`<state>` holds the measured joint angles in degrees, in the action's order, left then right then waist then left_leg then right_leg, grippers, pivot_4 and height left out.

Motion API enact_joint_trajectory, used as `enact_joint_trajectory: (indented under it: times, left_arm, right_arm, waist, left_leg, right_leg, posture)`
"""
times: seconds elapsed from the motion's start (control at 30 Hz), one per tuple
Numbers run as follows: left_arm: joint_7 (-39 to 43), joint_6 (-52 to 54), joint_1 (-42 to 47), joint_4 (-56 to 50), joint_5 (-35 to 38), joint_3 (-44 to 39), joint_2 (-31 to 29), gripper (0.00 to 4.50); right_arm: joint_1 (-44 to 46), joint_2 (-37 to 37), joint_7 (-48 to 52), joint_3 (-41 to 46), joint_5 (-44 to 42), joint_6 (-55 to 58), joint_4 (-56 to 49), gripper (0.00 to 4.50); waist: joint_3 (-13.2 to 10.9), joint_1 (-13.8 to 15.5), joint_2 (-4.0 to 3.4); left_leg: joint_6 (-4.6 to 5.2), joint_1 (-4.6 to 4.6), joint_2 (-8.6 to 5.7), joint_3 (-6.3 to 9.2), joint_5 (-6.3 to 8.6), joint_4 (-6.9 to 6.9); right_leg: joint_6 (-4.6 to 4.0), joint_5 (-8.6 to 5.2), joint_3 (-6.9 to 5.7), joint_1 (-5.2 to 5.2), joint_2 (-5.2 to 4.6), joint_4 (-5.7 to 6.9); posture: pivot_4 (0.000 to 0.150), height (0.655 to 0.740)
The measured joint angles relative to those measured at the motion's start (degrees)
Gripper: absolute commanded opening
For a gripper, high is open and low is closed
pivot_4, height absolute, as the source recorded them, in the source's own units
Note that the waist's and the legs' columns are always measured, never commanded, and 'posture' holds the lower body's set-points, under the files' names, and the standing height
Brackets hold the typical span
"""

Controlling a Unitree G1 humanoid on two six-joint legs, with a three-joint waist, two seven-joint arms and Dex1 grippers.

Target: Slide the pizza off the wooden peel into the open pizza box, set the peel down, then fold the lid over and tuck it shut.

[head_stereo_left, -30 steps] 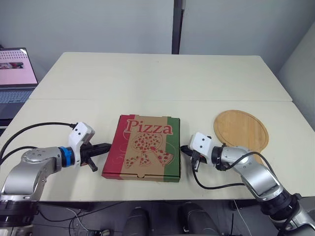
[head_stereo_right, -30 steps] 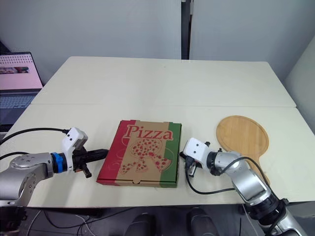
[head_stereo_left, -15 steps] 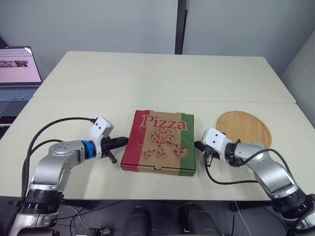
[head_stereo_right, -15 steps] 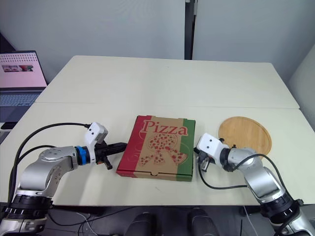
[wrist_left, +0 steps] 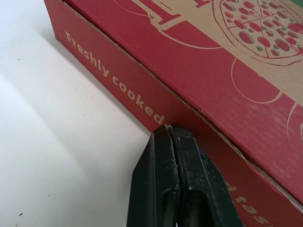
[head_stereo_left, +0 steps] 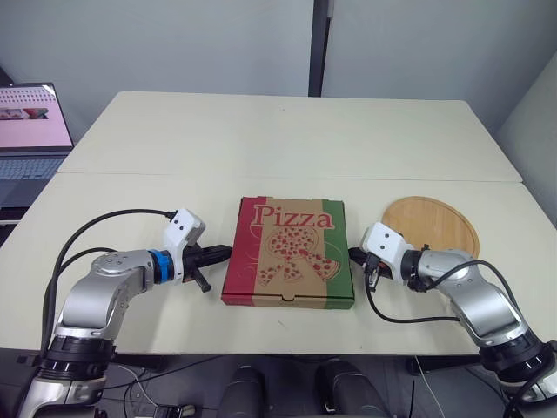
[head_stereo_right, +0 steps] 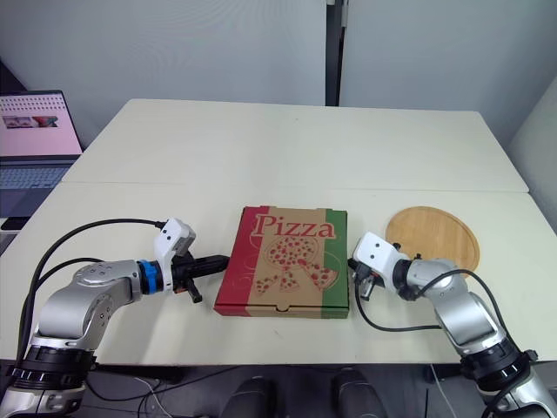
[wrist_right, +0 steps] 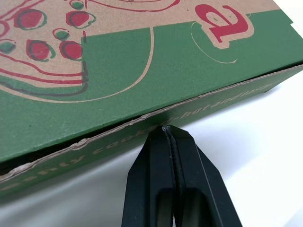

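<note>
The table [head_stereo_left: 261, 139] carries the closed pizza box [head_stereo_left: 289, 252] toward 6 o'clock, the bare wooden peel [head_stereo_left: 435, 225] set down at its 3 o'clock. Left jaws, pressed together, touch the box's 9 o'clock wall; right jaws likewise opposite. Probably only tucking remains.

Silver arms [head_stereo_left: 104, 292], black cables [head_stereo_left: 113, 212], white wrist blocks [head_stereo_left: 185, 231], black left pincer [head_stereo_left: 226, 253] and right pincer [head_stereo_left: 353, 255].

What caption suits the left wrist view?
Shut left claw at the red side wall of the closed pizza box.
</note>
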<state>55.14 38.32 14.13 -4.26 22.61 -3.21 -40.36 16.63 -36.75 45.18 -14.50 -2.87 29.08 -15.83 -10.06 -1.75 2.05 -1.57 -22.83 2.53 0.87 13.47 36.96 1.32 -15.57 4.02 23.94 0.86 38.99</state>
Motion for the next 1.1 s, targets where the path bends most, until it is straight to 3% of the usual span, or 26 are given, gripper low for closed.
enact_joint_trajectory:
  times: [0.33, 0.5, 0.63, 0.9, 1.1]
  left_arm:
    - [1.5, -1.3, -2.6, 0.3, 0.7, -1.3, -2.5, 0.00]
    - [1.4, -4.7, -9.5, 2.7, 0.8, -11.9, -8.9, 0.00]
    - [-1.4, -12.2, -14.0, 7.5, -4.0, -18.3, -13.9, 0.00]
    - [-0.4, -17.2, -19.4, 16.5, -5.7, -24.9, -16.0, 0.00]
    - [-0.6, -16.5, -20.6, 16.1, -5.1, -25.1, -15.7, 0.00]
  right_arm:
    - [-1.0, -2.6, 1.0, 2.3, -0.7, -1.2, -0.3, 0.07]
    - [-8.4, -7.7, 1.6, 15.7, -4.8, -2.7, 0.3, 0.07]
    - [-13.8, -10.7, 2.8, 26.6, -7.2, -8.3, 2.3, 0.07]
    - [-17.6, -19.8, 5.1, 34.4, -4.3, -20.2, 21.6, 0.07]
    - [-13.8, -20.2, 4.8, 34.2, -3.6, -22.5, 31.0, 0.07]
  waist:
    - [0.0, -0.1, 0.00]
    - [0.0, -0.1, 0.00]
    - [0.0, -0.1, 0.00]
    - [0.0, -0.2, 0.00]
    - [0.0, -0.5, 0.00]
  left_leg:
    - [0.00, -0.03, 0.02, -0.01, 0.00, -0.02]
    - [0.00, -0.01, 0.06, -0.02, 0.00, -0.06]
    - [0.00, 0.11, 0.06, -0.11, 0.00, -0.07]
    - [0.00, 0.14, 0.09, -0.36, 0.00, -0.08]
    - [0.00, 0.22, 0.11, -0.43, 0.00, -0.12]
  right_leg:
    - [0.00, 0.00, 0.00, 0.04, 0.00, -0.01]
    - [-0.03, -0.02, 0.00, 0.08, 0.00, -0.01]
    - [-0.04, -0.04, 0.07, 0.01, -0.02, -0.02]
    - [-0.35, -0.21, 0.15, 0.05, -0.08, -0.04]
    - [-0.06, -0.02, 0.21, 0.05, -0.06, 0.00]
  posture:
    - [0.150, 0.7400]
    - [0.150, 0.7400]
    - [0.150, 0.7400]
    - [0.150, 0.7400]
    - [0.150, 0.7400]
